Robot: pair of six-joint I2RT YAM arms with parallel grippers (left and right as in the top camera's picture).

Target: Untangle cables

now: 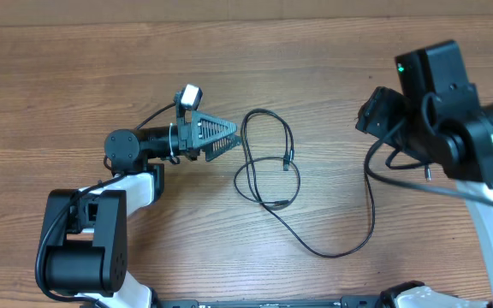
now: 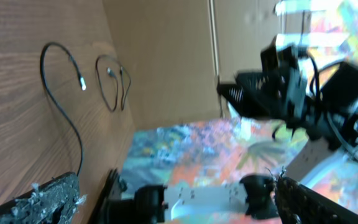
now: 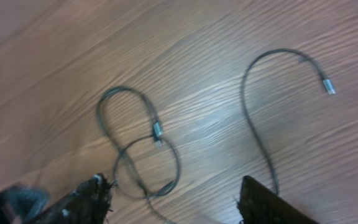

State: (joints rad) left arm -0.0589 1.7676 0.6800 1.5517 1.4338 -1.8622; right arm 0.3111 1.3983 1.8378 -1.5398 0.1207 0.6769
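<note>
Cables loose on table; left gripper wide, right gripper wide, both empty

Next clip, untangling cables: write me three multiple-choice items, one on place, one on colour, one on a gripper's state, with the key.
1. Where do the cables lie?
A flat on the table, near its middle
B inside a box
C on the floor
2. What colour are they?
A white
B black
C red
3. The left gripper is:
A shut on a cable
B open, holding nothing
C out of view
Key: 1 A, the loops rest flat mid-table; 2 B, thin black cords; 3 B, its jaws stand apart with nothing between.
</note>
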